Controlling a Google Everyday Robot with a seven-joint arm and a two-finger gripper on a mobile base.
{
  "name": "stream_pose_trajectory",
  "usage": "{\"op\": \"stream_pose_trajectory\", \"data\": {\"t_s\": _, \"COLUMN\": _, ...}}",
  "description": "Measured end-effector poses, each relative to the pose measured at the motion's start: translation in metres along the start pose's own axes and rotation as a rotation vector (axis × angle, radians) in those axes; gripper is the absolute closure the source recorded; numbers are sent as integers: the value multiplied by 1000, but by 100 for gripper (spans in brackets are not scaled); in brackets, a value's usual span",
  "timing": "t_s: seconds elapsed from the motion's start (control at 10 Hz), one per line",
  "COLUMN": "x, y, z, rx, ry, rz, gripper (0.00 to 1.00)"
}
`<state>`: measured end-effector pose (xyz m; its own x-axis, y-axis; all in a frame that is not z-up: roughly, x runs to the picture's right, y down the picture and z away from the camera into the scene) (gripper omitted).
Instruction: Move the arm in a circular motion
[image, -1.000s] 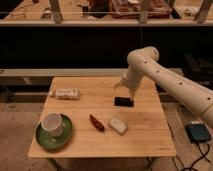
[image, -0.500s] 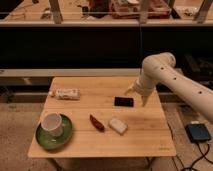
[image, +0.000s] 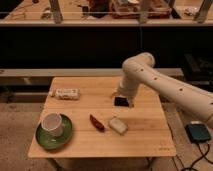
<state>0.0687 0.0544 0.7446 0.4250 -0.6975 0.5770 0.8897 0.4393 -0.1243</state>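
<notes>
The arm (image: 170, 90), thick and cream-white with small dark holes, reaches in from the right edge. Its bulbous elbow (image: 139, 65) is raised over the back right of the wooden table (image: 145, 140). From there the forearm bends down to the gripper (image: 122, 96), which hangs well above a small black object (image: 121, 102) on the table. The gripper looks open and holds nothing.
A white cup (image: 52, 124) stands on a green plate (image: 62, 140) at the front left. A red pepper-like item (image: 96, 122) and a pale block (image: 118, 125) lie in the middle, a white packet (image: 65, 93) at the back left. A dark box (image: 199, 133) with a cable sits on the floor at the right.
The elbow swung right half a second ago and has now come back left. The gripper followed, ending slightly lower over the black object. The table items have not moved.
</notes>
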Motion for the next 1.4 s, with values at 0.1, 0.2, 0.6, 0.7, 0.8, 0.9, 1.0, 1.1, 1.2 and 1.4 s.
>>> {"op": "stream_pose_trajectory", "data": {"t_s": 0.1, "x": -11, "y": -27, "z": 4, "rx": -10, "ry": -2, "rz": -35, "gripper": 33}}
{"op": "stream_pose_trajectory", "data": {"t_s": 0.2, "x": -17, "y": -49, "z": 5, "rx": -8, "ry": -6, "rz": -45, "gripper": 33}}
{"op": "stream_pose_trajectory", "data": {"t_s": 0.6, "x": -7, "y": -90, "z": 10, "rx": 22, "ry": 11, "rz": -8, "gripper": 33}}
{"op": "stream_pose_trajectory", "data": {"t_s": 0.7, "x": -3, "y": -88, "z": 11, "rx": 28, "ry": 13, "rz": 6, "gripper": 33}}
{"op": "stream_pose_trajectory", "data": {"t_s": 0.8, "x": 8, "y": -80, "z": 10, "rx": 37, "ry": 20, "rz": 34, "gripper": 33}}
{"op": "stream_pose_trajectory", "data": {"t_s": 0.9, "x": 16, "y": -71, "z": 9, "rx": 44, "ry": 23, "rz": 55, "gripper": 33}}
{"op": "stream_pose_trajectory", "data": {"t_s": 1.0, "x": 26, "y": -57, "z": 7, "rx": 52, "ry": 25, "rz": 81, "gripper": 33}}
{"op": "stream_pose_trajectory", "data": {"t_s": 1.1, "x": 40, "y": -34, "z": 3, "rx": 61, "ry": 29, "rz": 115, "gripper": 33}}
{"op": "stream_pose_trajectory", "data": {"t_s": 1.2, "x": 51, "y": -7, "z": 0, "rx": 70, "ry": 31, "rz": 153, "gripper": 33}}
{"op": "stream_pose_trajectory", "data": {"t_s": 1.4, "x": 59, "y": 39, "z": -4, "rx": 78, "ry": 31, "rz": 199, "gripper": 33}}
